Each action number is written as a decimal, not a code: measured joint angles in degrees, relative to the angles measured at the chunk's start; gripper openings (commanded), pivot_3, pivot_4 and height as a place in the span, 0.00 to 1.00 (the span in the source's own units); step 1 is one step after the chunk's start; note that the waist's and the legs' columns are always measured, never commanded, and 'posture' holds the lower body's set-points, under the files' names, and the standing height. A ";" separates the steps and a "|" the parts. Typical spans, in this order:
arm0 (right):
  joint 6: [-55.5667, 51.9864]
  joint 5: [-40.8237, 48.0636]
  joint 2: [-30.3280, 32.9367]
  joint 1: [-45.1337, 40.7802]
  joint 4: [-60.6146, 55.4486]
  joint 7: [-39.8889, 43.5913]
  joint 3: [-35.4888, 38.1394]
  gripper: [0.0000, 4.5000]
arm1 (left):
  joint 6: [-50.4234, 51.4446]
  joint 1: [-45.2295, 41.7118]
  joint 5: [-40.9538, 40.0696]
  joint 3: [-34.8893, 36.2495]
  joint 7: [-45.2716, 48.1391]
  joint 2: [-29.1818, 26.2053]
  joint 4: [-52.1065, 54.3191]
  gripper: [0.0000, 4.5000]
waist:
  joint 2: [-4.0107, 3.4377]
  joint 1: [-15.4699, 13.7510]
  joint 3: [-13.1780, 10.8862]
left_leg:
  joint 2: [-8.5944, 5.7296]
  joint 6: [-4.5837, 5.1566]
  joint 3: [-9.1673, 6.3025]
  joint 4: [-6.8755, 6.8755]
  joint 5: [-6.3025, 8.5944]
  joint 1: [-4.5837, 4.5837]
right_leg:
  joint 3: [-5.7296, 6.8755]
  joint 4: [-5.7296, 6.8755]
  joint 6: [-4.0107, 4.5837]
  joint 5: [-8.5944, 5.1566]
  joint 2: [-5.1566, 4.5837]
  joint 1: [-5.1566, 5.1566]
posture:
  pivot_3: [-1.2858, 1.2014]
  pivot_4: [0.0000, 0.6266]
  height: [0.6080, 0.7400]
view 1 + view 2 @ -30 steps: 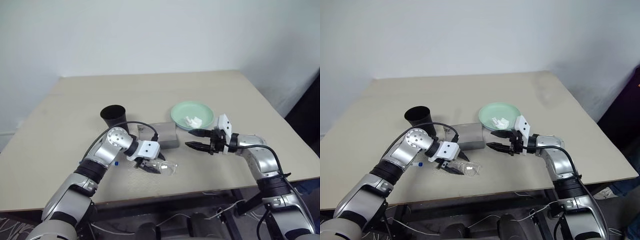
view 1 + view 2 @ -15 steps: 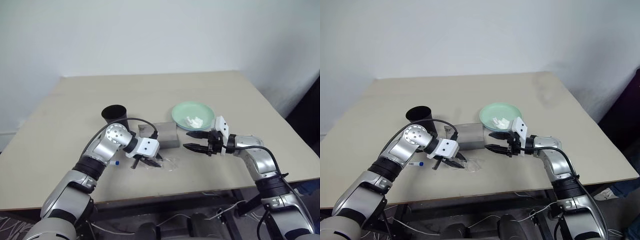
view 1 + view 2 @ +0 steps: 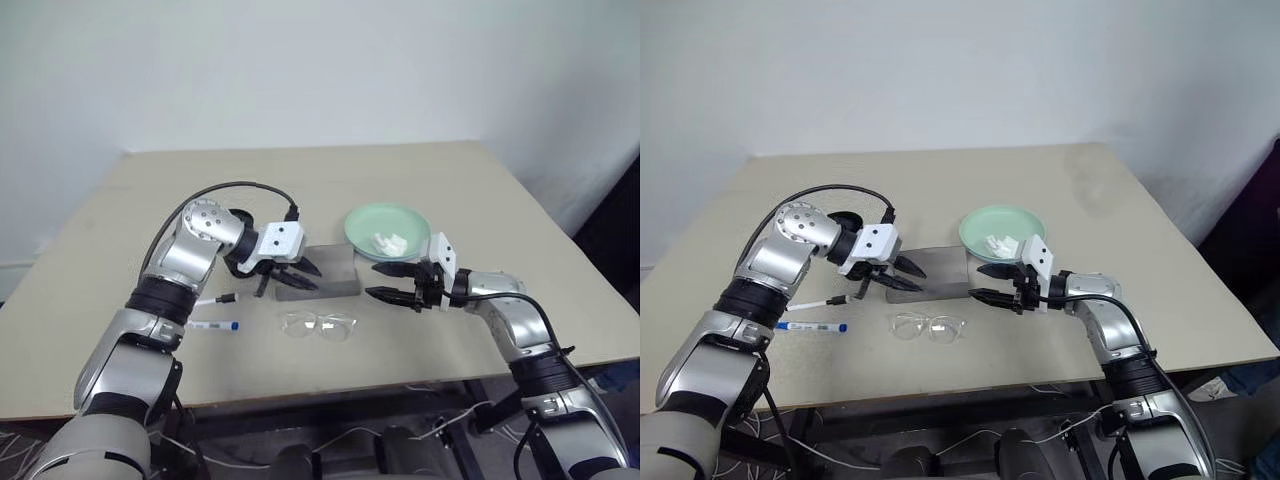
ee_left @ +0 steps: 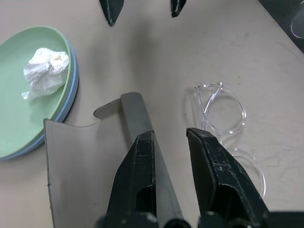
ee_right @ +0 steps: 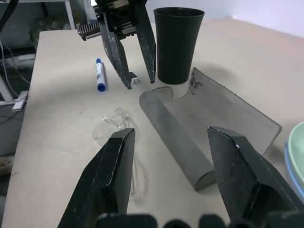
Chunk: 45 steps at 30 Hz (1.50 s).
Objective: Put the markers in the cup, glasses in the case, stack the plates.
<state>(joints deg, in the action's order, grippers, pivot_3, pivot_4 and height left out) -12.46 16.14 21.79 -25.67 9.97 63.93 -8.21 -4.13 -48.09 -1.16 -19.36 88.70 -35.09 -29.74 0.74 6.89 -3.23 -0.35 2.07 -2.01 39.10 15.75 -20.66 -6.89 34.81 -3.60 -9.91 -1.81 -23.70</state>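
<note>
The glasses (image 3: 318, 324) lie flat on the table, in front of the grey case (image 3: 325, 270), whose flap stands raised (image 5: 223, 109). My left gripper (image 3: 308, 278) hovers over the case's left end, open by a narrow gap with nothing in it. My right gripper (image 3: 390, 282) hangs open just right of the case, pointing at it. A blue-capped marker (image 3: 215, 325) and a black-tipped marker (image 3: 212, 299) lie left of the glasses. The black cup (image 5: 178, 42) stands behind the left arm. The mint green plate (image 3: 365, 222) sits on the light blue plate (image 4: 72, 95).
A white wad of tissue (image 3: 387, 241) lies in the green plate. The table's front edge (image 3: 330, 385) runs close in front of the glasses. Bare tabletop (image 3: 300, 180) stretches toward the wall behind the cup and plates.
My left gripper has risen off the glasses and swung back over the case, its fingers narrower. The glasses stay on the table and both markers are now uncovered. The right arm kept still.
</note>
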 measured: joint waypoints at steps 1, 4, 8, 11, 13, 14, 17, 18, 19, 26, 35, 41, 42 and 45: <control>0.09 -0.02 -0.07 -0.01 0.14 -0.03 -0.04 0.58 | -0.04 0.00 0.08 -0.02 0.16 0.13 -0.17 0.22 | 0.00 -0.01 0.00 | 0.00 0.00 0.00 0.00 0.00 0.00 | 0.00 0.00 0.00 0.00 0.00 0.00 | 0.52 0.00 0.97; 0.44 -0.37 -0.19 -0.03 0.55 -0.19 -0.27 0.58 | -0.98 0.01 0.83 -0.51 0.26 0.63 -0.36 0.22 | 0.00 -0.03 0.00 | -0.01 0.00 0.01 0.02 0.00 -0.01 | -0.01 0.00 0.00 0.00 0.00 0.01 | 0.52 0.00 0.97; 0.97 -0.44 -0.54 -0.04 0.57 -0.53 -0.35 0.58 | -3.20 0.95 2.54 -2.75 0.86 1.32 -0.35 0.22 | 0.00 -0.04 0.00 | -0.01 0.00 0.01 0.02 0.00 -0.01 | -0.02 0.00 0.00 0.00 0.00 0.02 | 0.52 0.00 0.97; 1.10 -0.46 -0.63 -0.04 0.57 -1.10 -0.37 0.58 | -5.36 2.04 3.88 -4.76 1.08 1.77 -0.35 0.22 | 0.00 -0.04 0.00 | -0.01 0.00 0.01 0.02 0.00 0.00 | -0.03 0.00 0.00 0.00 0.00 0.02 | 0.52 0.00 0.97; 1.13 -0.46 -0.66 -0.03 0.56 -1.51 -0.38 0.58 | -6.23 2.51 4.85 -6.01 1.12 2.37 -0.39 0.22 | 0.00 -0.04 0.00 | -0.01 0.00 0.00 0.04 0.00 -0.02 | -0.02 0.00 0.00 0.00 0.00 0.02 | 0.52 0.00 0.97; 1.14 -0.46 -0.68 -0.03 0.56 -1.64 -0.38 0.58 | -6.71 2.51 5.08 -6.55 1.12 2.57 -0.48 0.22 | 0.01 -0.05 0.00 | -0.01 0.00 0.00 0.04 0.00 -0.02 | -0.03 0.00 0.00 0.00 0.00 0.02 | 0.52 0.00 0.97; 1.14 -0.46 -0.70 0.00 0.54 -2.08 -0.42 0.58 | -8.33 2.49 6.10 -7.18 0.69 3.64 -1.19 0.22 | 0.01 -0.06 0.00 | -0.01 0.00 0.02 0.05 0.00 0.00 | -0.04 0.00 0.01 0.00 0.00 0.04 | 0.52 0.00 0.97; 1.14 -0.46 -0.70 0.02 0.54 -2.22 -0.43 0.58 | -8.89 2.50 6.47 -7.38 0.48 3.90 -1.80 0.22 | 0.01 -0.06 0.00 | -0.01 0.00 0.01 0.05 0.00 -0.01 | -0.04 0.00 0.01 0.00 0.00 0.03 | 0.52 0.00 0.97; 1.14 -0.46 -0.70 0.05 0.53 -2.46 -0.46 0.58 | -9.49 2.50 7.14 -7.61 0.31 4.02 -2.39 0.22 | 0.01 -0.06 0.00 | -0.01 0.00 0.01 0.05 0.00 0.00 | -0.04 0.00 0.01 0.00 0.00 0.03 | 0.52 0.00 0.97; 1.14 -0.46 -0.69 1.24 0.47 -2.90 -0.48 0.58 | -13.15 2.43 9.42 -8.90 -0.34 4.14 -4.77 0.22 | 0.02 -0.03 0.01 | -0.01 0.00 0.03 0.05 0.00 0.00 | -0.06 0.01 0.01 0.00 0.00 0.04 | 0.52 0.00 0.97; 1.18 -0.47 -0.70 1.24 0.47 -3.74 -0.57 0.58 | -14.04 2.17 9.40 -8.74 -0.73 4.23 -5.09 0.00 | 0.01 -0.03 0.02 | -0.01 0.01 0.01 0.06 0.00 0.06 | -0.05 0.02 0.01 0.00 0.00 0.09 | 0.52 0.00 0.97; 1.44 -0.47 -0.72 1.24 0.47 -3.80 -1.08 0.58 | -13.99 2.17 9.38 -8.70 -0.82 4.13 -5.02 0.00 | 0.01 -0.03 0.02 | -0.01 0.01 0.01 0.06 0.00 0.06 | -0.05 0.02 0.01 0.00 0.00 0.09 | 0.52 0.00 0.97; 1.47 -0.47 -0.72 1.24 0.47 -3.82 -1.09 0.58 | -13.65 2.18 9.16 -8.59 -0.73 4.05 -4.81 0.00 | 0.01 -0.03 0.02 | -0.01 0.01 0.01 0.07 0.00 0.06 | -0.05 0.02 0.01 0.00 0.00 0.09 | 0.52 0.00 0.97; 1.51 -0.46 -0.72 1.23 0.46 -3.85 -1.10 0.58 | -10.01 2.19 7.08 -7.87 0.80 3.52 -3.34 0.00 | 0.01 -0.02 0.02 | -0.01 0.01 0.01 0.07 0.00 0.04 | -0.05 0.03 0.01 0.00 0.00 0.07 | 0.52 0.00 0.97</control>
<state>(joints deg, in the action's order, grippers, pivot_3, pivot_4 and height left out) -10.94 15.68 21.08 -24.44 10.44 60.07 -9.31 -14.14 -45.90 5.92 -27.22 89.50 -31.57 -33.08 0.75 6.87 -3.21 -0.36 2.08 -2.00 39.17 15.75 -20.62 -6.94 34.84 -3.59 -9.90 -1.81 -23.63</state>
